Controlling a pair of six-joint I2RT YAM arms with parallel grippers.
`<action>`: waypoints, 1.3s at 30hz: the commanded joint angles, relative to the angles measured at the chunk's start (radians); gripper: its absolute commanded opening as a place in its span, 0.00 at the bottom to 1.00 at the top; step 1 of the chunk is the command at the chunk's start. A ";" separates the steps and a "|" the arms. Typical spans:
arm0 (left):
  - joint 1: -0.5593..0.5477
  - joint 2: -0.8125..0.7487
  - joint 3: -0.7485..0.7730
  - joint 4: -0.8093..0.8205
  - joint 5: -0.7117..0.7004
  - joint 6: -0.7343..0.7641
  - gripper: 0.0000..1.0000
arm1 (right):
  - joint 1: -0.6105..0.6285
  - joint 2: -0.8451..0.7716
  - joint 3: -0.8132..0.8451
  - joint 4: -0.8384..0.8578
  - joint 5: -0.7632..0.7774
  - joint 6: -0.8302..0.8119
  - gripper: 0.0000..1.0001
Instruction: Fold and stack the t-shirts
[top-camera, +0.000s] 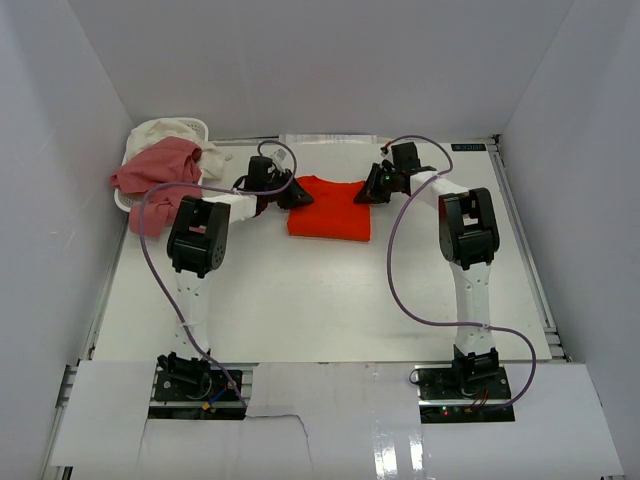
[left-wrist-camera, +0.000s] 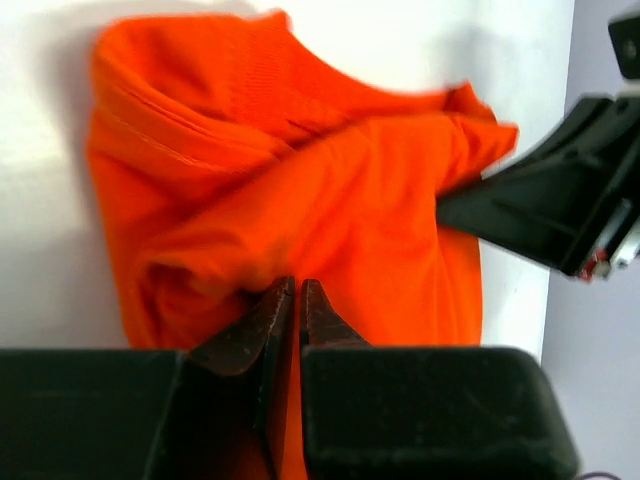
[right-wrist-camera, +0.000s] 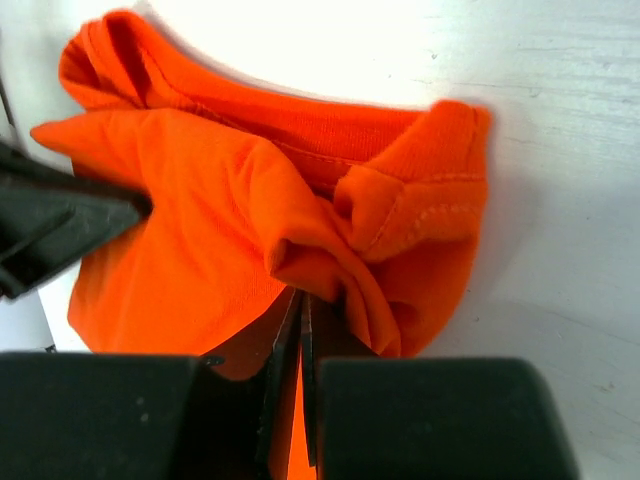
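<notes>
The orange-red t-shirt (top-camera: 330, 210) lies partly folded at the back middle of the table. My left gripper (top-camera: 296, 193) is shut on its left edge, and in the left wrist view the gripper (left-wrist-camera: 296, 286) pinches orange cloth (left-wrist-camera: 300, 180). My right gripper (top-camera: 373, 187) is shut on its right edge, and in the right wrist view the gripper (right-wrist-camera: 305, 296) holds a bunched fold of the shirt (right-wrist-camera: 200, 220). The dusty pink t-shirt (top-camera: 155, 175) and the cream-white t-shirt (top-camera: 213, 158) are piled at the back left.
A small white plastic basket (top-camera: 192, 123) holds the pink and cream shirts in the back left corner. White walls close in the table on the left, back and right. Purple cables loop over both arms.
</notes>
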 joint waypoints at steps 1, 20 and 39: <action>-0.041 -0.182 -0.110 0.034 -0.064 0.023 0.18 | -0.009 -0.034 0.026 -0.064 -0.005 -0.048 0.08; -0.234 -0.676 -0.735 0.034 -0.222 -0.010 0.18 | 0.040 -0.426 -0.567 0.018 -0.013 -0.117 0.08; -0.282 -1.035 -0.864 -0.085 -0.331 -0.011 0.22 | 0.098 -0.621 -0.584 -0.033 -0.057 -0.178 0.12</action>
